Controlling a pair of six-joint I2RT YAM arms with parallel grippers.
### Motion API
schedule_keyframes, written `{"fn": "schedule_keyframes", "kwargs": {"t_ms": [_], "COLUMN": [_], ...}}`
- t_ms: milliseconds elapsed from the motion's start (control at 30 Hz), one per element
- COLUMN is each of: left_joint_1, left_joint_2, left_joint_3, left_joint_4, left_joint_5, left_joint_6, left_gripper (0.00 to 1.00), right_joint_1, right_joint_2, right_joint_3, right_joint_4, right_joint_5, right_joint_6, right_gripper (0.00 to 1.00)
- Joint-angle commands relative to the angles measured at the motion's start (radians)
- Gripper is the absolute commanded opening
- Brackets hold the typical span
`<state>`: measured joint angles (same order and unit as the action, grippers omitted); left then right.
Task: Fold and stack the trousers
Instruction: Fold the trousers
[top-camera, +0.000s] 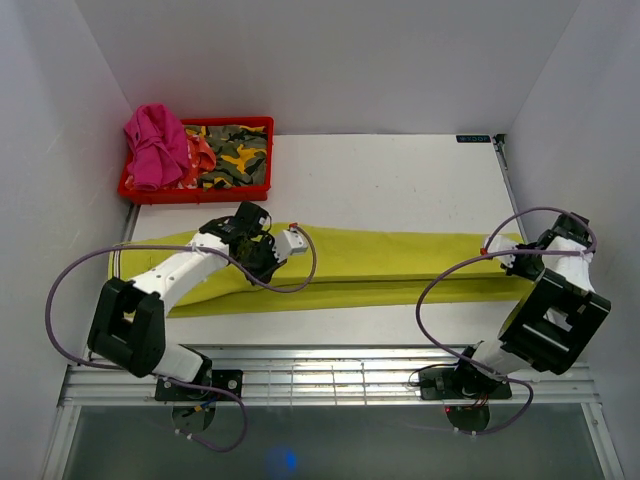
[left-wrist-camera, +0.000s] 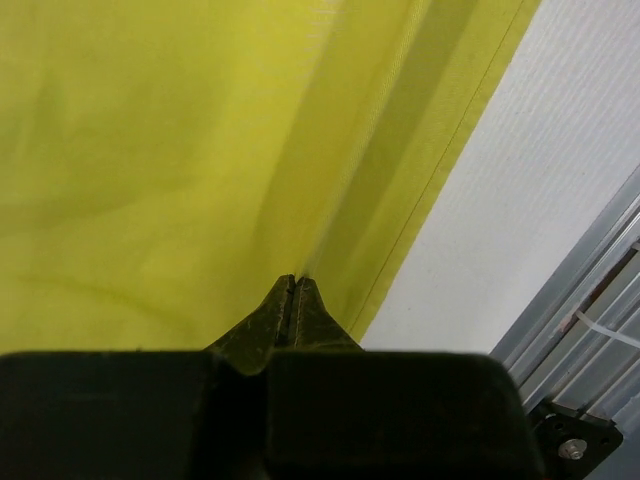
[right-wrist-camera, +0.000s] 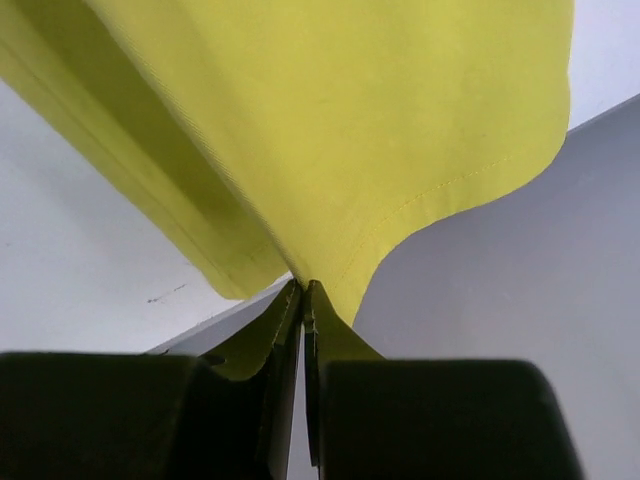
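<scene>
White table top (top-camera: 400, 175), closed in by pale walls on three sides, is seen in the overhead view, and across its middle the lime yellow-green trousers (top-camera: 400, 262) are stretched as one long, narrow band from the left side of the frame to the right, with a second layer of the same cloth showing along the lower edge. At the left part of the band the left gripper (top-camera: 280, 250) is holding the cloth up above the table, and at the far right end the right gripper (top-camera: 500, 255) is placed at the tip of the band. In the left wrist view the left gripper (left-wrist-camera: 297, 285) is shown with its jaws pressed together on a raised crease of the trousers (left-wrist-camera: 150, 150), bare table lying at the right of that frame. In the right wrist view the right gripper (right-wrist-camera: 303, 290) is likewise closed, a hemmed corner of the trousers (right-wrist-camera: 350, 120) being pinched between its jaws. A red tray (top-camera: 195, 190) is seen at the upper left of the overhead frame, filled with a pink cloth (top-camera: 155, 140) and a camouflage cloth (top-camera: 235, 155)
</scene>
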<state>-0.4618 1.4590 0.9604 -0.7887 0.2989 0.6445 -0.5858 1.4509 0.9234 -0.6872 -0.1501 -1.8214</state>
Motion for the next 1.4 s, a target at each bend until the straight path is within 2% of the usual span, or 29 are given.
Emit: {"fn": "schedule_keyframes", "kwargs": {"t_ms": [0, 200, 333, 400, 533, 833, 900, 933, 967, 1033, 1200, 1367], "left_joint_1": [0.017, 0.017, 0.017, 0.017, 0.017, 0.017, 0.017, 0.017, 0.017, 0.017, 0.015, 0.011], "left_joint_2": [-0.110, -0.131, -0.033, 0.009, 0.076, 0.139, 0.091, 0.060, 0.029, -0.032, -0.019, -0.006], "left_joint_3": [0.008, -0.110, -0.158, -0.169, -0.184, -0.125, -0.112, -0.104, -0.100, -0.060, 0.040, 0.031], "left_joint_4": [-0.090, -0.089, -0.026, -0.001, 0.055, 0.077, 0.081, 0.089, 0.094, 0.094, 0.034, 0.031], "left_joint_5": [-0.034, -0.001, 0.013, 0.016, 0.005, -0.017, 0.002, 0.023, 0.070, 0.111, 0.149, 0.180], "left_joint_6": [0.046, 0.070, 0.040, 0.018, 0.004, -0.042, -0.057, -0.059, -0.059, -0.062, -0.072, -0.075], "left_gripper": [0.00, 0.00, 0.00, 0.00, 0.00, 0.00, 0.13, 0.28, 0.36, 0.46, 0.45, 0.40], "right_joint_1": [-0.045, -0.077, -0.075, -0.069, -0.069, -0.071, -0.071, -0.069, -0.071, -0.069, -0.060, -0.060], "right_joint_2": [-0.059, -0.095, -0.041, 0.005, 0.061, 0.014, 0.008, 0.006, 0.000, -0.006, -0.027, -0.044], "right_joint_3": [0.016, -0.096, -0.202, -0.204, -0.176, -0.094, -0.066, -0.063, -0.063, -0.074, -0.106, -0.061], "right_joint_4": [-0.028, 0.015, 0.156, 0.213, 0.224, 0.137, 0.117, 0.104, 0.101, 0.101, 0.110, 0.075], "right_joint_5": [0.017, 0.036, 0.084, 0.099, 0.121, 0.058, 0.050, 0.052, 0.050, 0.047, 0.047, 0.034], "right_joint_6": [-0.056, -0.118, -0.108, -0.084, -0.038, -0.029, -0.026, -0.026, -0.026, -0.032, -0.035, -0.033], "right_gripper": [0.08, 0.08, 0.08, 0.08, 0.08, 0.08, 0.08, 0.08, 0.08, 0.08, 0.08, 0.08]}}
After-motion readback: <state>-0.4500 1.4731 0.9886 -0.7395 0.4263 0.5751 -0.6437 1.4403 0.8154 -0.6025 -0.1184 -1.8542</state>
